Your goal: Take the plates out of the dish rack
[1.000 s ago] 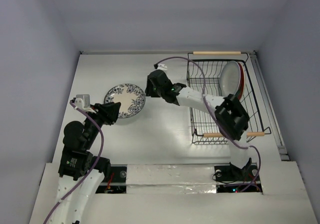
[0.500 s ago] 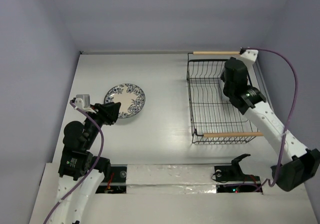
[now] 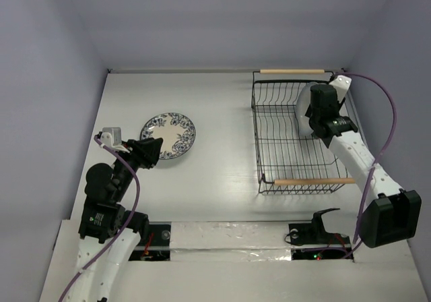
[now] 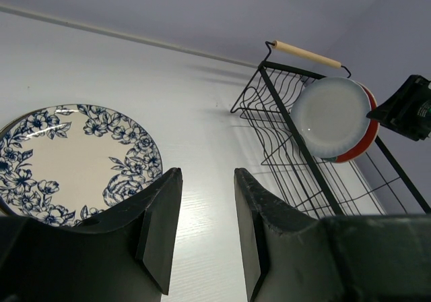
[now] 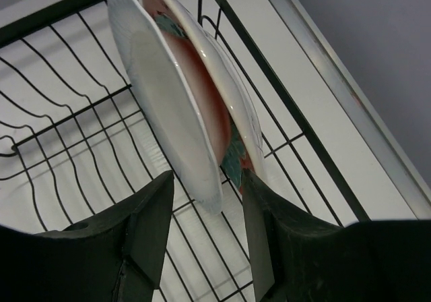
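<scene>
The black wire dish rack (image 3: 289, 155) with wooden handles stands at the right. A plain pale plate (image 5: 161, 93) and a red plate with teal flowers (image 5: 225, 123) stand on edge together at its far right end; the pale one also shows in the top view (image 3: 304, 103). My right gripper (image 5: 207, 179) (image 3: 318, 106) is open, with its jaws on either side of the pale plate's lower edge. The white and blue floral plate (image 3: 168, 135) lies flat on the table at the left. My left gripper (image 4: 207, 174) (image 3: 147, 152) is open and empty beside its near edge. The mint and deer plates are out of view.
The rack's empty wire slots (image 5: 60, 133) stretch to the left of the two plates. A metal rail (image 3: 363, 140) runs along the table's right edge, close to the rack. The purple cable (image 3: 384, 123) loops over the right arm.
My right arm swung from the table's middle, near the floral plate, back over the rack's far right end, and its open jaws now straddle the pale plate. The left arm has not moved.
</scene>
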`<state>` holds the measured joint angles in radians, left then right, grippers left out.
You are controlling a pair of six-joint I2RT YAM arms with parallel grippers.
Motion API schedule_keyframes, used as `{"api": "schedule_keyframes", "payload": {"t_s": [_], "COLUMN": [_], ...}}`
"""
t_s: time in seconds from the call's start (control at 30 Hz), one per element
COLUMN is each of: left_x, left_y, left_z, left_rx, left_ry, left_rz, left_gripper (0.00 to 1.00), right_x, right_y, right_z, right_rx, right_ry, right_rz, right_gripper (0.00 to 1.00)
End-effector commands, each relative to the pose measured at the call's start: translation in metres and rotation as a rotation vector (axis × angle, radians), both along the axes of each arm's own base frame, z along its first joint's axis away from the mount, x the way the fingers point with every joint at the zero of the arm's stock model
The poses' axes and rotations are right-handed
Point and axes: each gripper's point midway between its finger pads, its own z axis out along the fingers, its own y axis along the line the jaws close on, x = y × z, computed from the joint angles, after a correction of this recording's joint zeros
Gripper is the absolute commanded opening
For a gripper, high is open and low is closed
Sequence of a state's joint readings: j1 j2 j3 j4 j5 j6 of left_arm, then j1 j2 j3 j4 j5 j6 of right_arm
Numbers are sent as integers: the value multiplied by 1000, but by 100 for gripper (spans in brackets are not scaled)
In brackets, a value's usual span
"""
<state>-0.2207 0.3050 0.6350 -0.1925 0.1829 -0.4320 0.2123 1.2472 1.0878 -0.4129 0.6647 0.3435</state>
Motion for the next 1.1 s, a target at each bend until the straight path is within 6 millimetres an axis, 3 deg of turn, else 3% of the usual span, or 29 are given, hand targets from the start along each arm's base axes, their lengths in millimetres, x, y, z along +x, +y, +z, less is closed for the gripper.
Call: {"api": "schedule_keyframes", "payload": {"t_s": [0.0, 0.23, 0.53, 0.57, 0.67, 0.7, 0.83, 1.07], "left_x": [2, 3, 3, 3, 3, 3, 3, 3], "left_y": [-1, -1, -1, -1, 0, -1, 0, 0], "left_z": [8, 7, 7, 8, 8, 8, 8, 9], "left_rx": [-4, -3, -3, -3, -2, -3, -3, -4], "left_ry": [-30, -25, -24, -25, -26, -24, -25, -30], "left_rz": [-6, -6, -1, -1, 0, -1, -1, -1], "left_gripper": [34, 34, 34, 34, 34, 34, 34, 34], "right_x": [12, 28, 44, 44, 40, 39, 37, 31], "right_y": [0, -12, -13, -13, -15, -15, -13, 4], "right_z": [1, -12, -19, -17, -7, -4, 8, 43], "right_rx": [48, 53, 25, 26, 20, 14, 15, -36], "right_ry": [-53, -48, -45, -53, -80, -84, -98, -152], "right_rz": [8, -18, -21, -19, -18, -15, 9, 53], "right_gripper": [51, 50, 47, 45, 29, 19, 2, 0]}}
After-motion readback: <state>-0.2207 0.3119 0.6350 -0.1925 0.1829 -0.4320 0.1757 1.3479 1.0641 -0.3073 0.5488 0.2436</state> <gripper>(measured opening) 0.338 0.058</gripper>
